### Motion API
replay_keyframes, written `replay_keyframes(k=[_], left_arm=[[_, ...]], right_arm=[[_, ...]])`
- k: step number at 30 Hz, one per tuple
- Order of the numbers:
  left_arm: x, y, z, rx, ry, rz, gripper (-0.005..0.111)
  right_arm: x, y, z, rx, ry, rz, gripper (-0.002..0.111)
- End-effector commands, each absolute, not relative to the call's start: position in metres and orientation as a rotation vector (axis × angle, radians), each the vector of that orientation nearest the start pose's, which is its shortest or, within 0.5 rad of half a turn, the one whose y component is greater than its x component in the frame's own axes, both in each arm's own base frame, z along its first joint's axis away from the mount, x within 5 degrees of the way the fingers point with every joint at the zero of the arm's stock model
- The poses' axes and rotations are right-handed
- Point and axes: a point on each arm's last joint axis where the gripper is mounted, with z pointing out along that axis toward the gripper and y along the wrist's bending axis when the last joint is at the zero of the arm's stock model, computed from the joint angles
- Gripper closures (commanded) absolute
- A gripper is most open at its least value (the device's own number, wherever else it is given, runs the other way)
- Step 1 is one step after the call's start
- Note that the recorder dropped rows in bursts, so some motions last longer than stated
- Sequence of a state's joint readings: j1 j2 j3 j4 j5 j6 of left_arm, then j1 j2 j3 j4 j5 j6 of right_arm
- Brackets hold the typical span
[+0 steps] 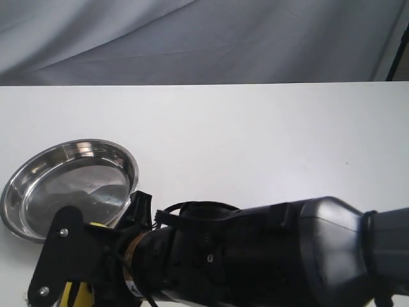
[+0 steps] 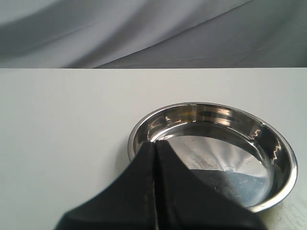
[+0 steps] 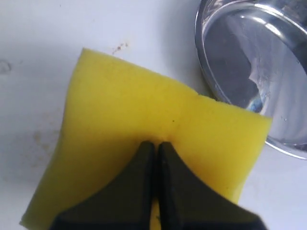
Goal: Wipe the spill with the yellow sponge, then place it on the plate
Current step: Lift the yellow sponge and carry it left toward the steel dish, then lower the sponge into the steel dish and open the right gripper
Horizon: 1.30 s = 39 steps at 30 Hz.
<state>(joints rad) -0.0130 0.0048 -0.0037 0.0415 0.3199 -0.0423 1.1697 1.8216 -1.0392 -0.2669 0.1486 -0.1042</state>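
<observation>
The yellow sponge [image 3: 144, 110] is held above the white table, close beside the plate [image 3: 211, 72]. My right gripper [image 3: 157, 143] is shut on the sponge, its tips pinching a dimple into the foam. In the exterior view this arm reaches across to the front left, and only slivers of the yellow sponge [image 1: 75, 295] show beneath it, just in front of the steel plate [image 1: 25, 185]. The spill does not show as a puddle; only tiny brown specks [image 3: 120, 47] mark the table at the sponge's edge. My left gripper [image 2: 154, 143] is shut and holds nothing, with the plate [image 2: 139, 132] just beyond its tips.
The right arm's bulky black body [image 1: 268, 256] covers the front of the table. A grey cloth backdrop [image 1: 204, 38] hangs behind the table's far edge. White tabletop [image 1: 268, 141] stretches to the right of the plate.
</observation>
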Motion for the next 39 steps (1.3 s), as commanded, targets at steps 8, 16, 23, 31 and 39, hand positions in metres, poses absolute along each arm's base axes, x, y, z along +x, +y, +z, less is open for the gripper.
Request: replay_keyframes(k=[8,16,23,31,39], left_arm=[[0.054,0.001,0.185,-0.005,1.793,-0.001,0.107],[0.054,0.001,0.185,-0.005,1.793,-0.001,0.107],[0.054,0.001,0.185,-0.005,1.793,-0.001,0.107],[0.054,0.001,0.185,-0.005,1.793,-0.001,0.107],[0.054,0.001,0.185,-0.005,1.793,-0.001,0.107]], right_arm=[[0.143,0.341,0.153,-1.727,1.906,0.280,0.108],[0.119,0.365,0.126,-1.773,1.777,0.385,0.108],[0.126,0.369,0.125,-1.707,1.753,0.437,0.108],[0.146,0.363,0.163,-1.555,1.713,0.486,0.108],[0.153,0.353,0.223,-1.423,1.542,0.542,0.108]])
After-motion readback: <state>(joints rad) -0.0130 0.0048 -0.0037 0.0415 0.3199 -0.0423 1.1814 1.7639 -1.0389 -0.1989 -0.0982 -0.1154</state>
